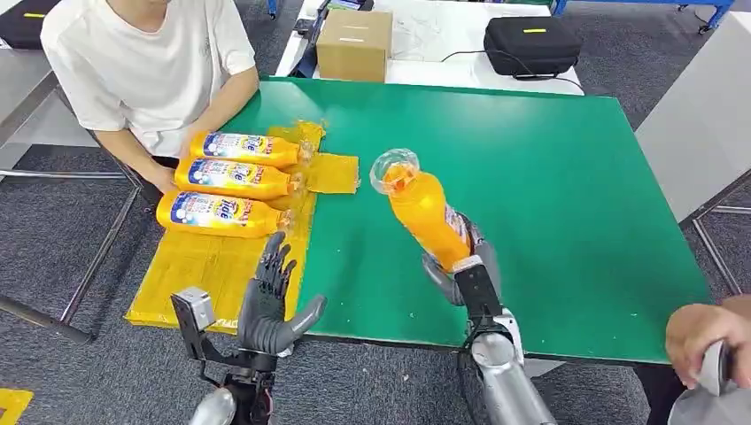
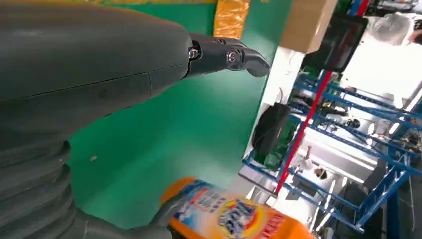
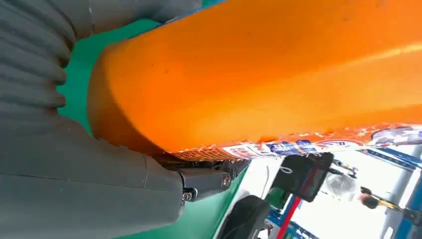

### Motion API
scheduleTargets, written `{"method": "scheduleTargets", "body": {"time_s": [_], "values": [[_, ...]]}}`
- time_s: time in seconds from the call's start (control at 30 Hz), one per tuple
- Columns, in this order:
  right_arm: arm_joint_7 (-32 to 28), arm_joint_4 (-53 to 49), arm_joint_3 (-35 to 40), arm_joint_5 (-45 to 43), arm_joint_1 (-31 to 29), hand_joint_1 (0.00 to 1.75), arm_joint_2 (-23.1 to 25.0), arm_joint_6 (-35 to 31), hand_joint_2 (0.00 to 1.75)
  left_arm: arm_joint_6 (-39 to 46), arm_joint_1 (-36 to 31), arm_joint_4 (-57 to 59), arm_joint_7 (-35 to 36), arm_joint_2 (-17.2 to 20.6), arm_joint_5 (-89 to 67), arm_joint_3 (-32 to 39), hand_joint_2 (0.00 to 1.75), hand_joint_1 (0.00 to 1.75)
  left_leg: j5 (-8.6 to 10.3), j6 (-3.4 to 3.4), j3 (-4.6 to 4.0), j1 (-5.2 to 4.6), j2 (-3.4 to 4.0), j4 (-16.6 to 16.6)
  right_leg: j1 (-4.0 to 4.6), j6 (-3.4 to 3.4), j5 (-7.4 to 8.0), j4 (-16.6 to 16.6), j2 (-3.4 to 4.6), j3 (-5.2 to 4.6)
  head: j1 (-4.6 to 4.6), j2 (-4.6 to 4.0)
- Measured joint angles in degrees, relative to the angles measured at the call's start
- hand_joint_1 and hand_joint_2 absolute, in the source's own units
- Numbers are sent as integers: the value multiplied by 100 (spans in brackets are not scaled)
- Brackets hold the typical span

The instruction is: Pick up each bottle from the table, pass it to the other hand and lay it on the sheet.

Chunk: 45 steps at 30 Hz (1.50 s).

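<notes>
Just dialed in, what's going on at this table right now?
The right hand holds an orange bottle tilted up above the green table. The left hand is open at the near edge, beside the yellow sheet. Three bottles already lie side by side on the sheet, and a person at the far left end has both hands by them. The pass to the left hand is not yet done.

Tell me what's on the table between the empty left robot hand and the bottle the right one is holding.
Head view: just bare green table between the left robot hand and the held bottle. The yellow sheet lies on the hand's other side.
</notes>
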Motion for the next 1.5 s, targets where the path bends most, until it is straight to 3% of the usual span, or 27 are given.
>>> {"method": "scheduleTargets", "body": {"time_s": [0.2,0.63,1.0,1.17,1.2,1.23,1.27,1.3,1.5], "values": [[-100,359,405,440,-384,175,359,-474,175,396,-60,28,-437,4,-593,-181,175,0,2,-1,-1,0,10,0,0,0,2,2,6,-5,-2,0],[-56,1224,1378,936,-745,175,952,-752,175,1014,-224,-11,-656,0,-1056,-256,175,0,3,-1,-11,2,-5,0,1,-1,0,3,-8,-12,0,0],[-196,1722,2009,872,-741,175,1279,-616,175,885,-450,-206,-785,0,-972,-199,175,0,4,-1,-12,3,-4,0,0,-1,0,3,-7,-12,0,0],[-297,1845,2221,623,-743,175,1320,-461,175,207,-501,-210,-341,7,-196,-159,175,0,3,-1,-13,3,-3,0,1,-1,0,3,-7,-12,2,0],[-323,1867,2247,545,-748,175,1320,-419,175,66,-503,-208,-306,20,-118,-157,175,9,3,-1,-13,3,-3,0,1,-1,0,3,-7,-13,0,0],[-347,1886,2260,488,-761,175,1320,-391,175,-51,-503,-210,-250,35,-31,-148,175,72,3,-1,-13,3,-3,0,0,-1,0,3,-7,-13,0,0],[-367,1904,2266,431,-774,175,1320,-354,175,-178,-508,-210,-165,48,100,-133,175,161,3,-1,-13,3,-5,0,1,-1,0,3,-8,-12,2,0],[-391,1921,2267,374,-782,175,1320,-291,175,-290,-519,-210,-75,70,214,-112,175,175,3,-1,-13,3,-5,0,1,-1,0,3,-8,-12,2,0],[-470,1930,2328,-8,-787,175,1320,299,175,-546,-542,-188,13,190,317,-17,175,175,4,-1,-13,3,-4,0,1,-2,0,3,-7,-13,0,0]]}}
